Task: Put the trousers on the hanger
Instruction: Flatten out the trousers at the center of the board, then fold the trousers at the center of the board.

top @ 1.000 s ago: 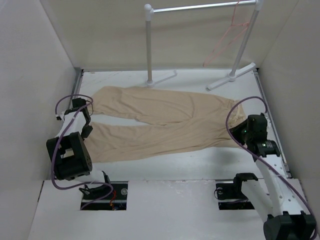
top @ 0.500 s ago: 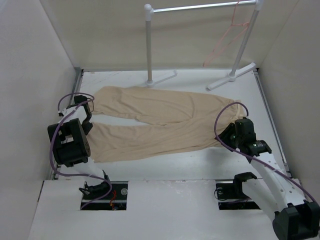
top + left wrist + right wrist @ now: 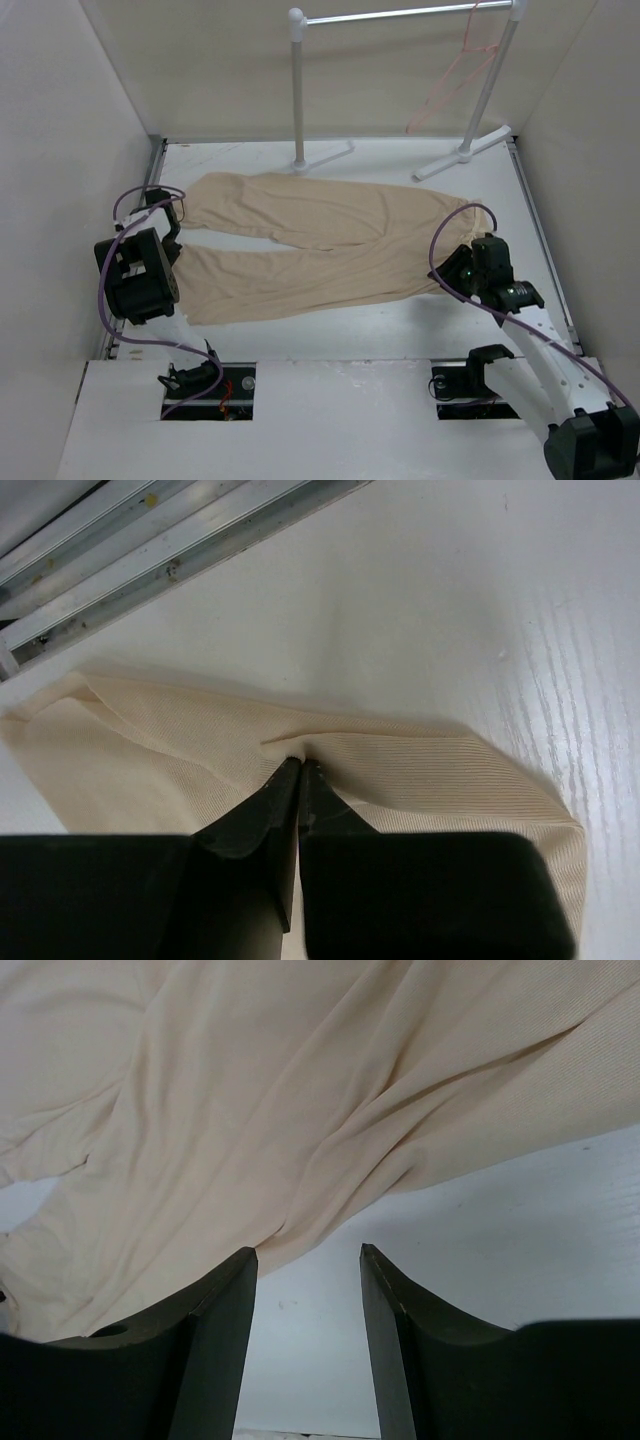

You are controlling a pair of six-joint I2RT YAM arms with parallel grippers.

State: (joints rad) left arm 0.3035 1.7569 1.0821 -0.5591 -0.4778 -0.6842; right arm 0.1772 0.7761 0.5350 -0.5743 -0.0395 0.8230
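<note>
**Top view.** The trousers lie flat on the table, waist to the right and both legs running left. The hanger hangs from the bar of the garment rack at the far right, well apart from the trousers. The left gripper sits at the leg ends on the left. The right gripper is at the near edge of the waist end.

**Left wrist view.** The left gripper has its fingers pressed together, pinching a small pucker of the trousers near a leg cuff. Creases spread from the fingertips. A metal rail runs along the table beyond the cuff.

**Right wrist view.** The right gripper has its fingers apart, with nothing between them. The edge of the trousers lies just beyond the tips and meets the finger on the view's left. Bare table shows in the gap.
</note>
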